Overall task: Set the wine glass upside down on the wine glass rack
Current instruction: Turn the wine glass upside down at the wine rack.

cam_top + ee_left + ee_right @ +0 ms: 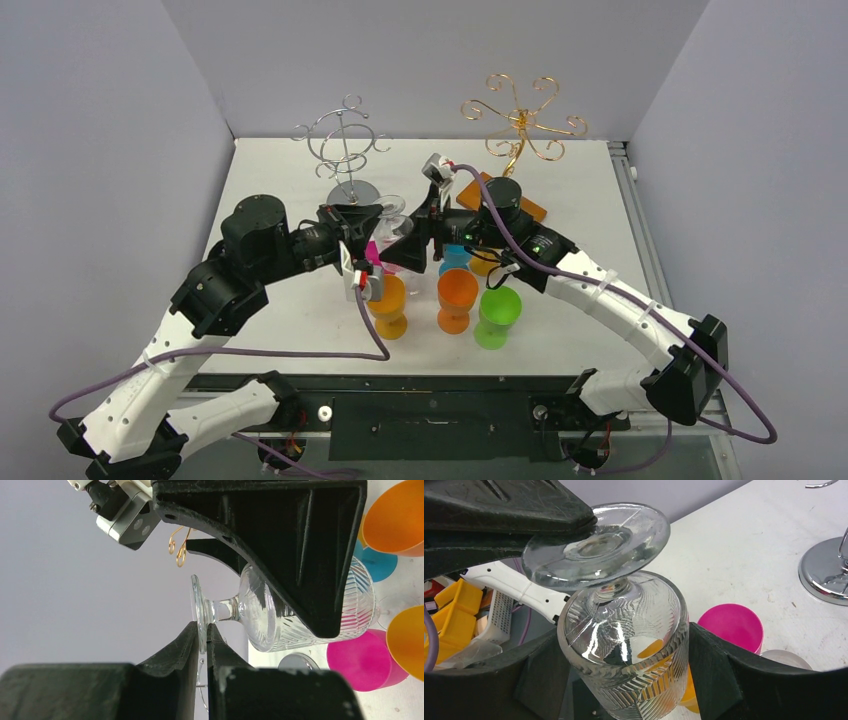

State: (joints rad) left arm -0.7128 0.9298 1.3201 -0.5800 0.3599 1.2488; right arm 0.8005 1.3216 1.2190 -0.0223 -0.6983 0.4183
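Clear wine glass [624,645], ribbed bowl, short stem

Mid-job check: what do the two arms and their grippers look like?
Both the left arm and the right arm have white lower links and black, rounded joint housings higher up. A purple cable trails along each. The left gripper and the right gripper have matte black, wedge-shaped fingers, and each has a small grey camera block at the wrist.

Overhead; both wrist close-ups on glass [624,635]
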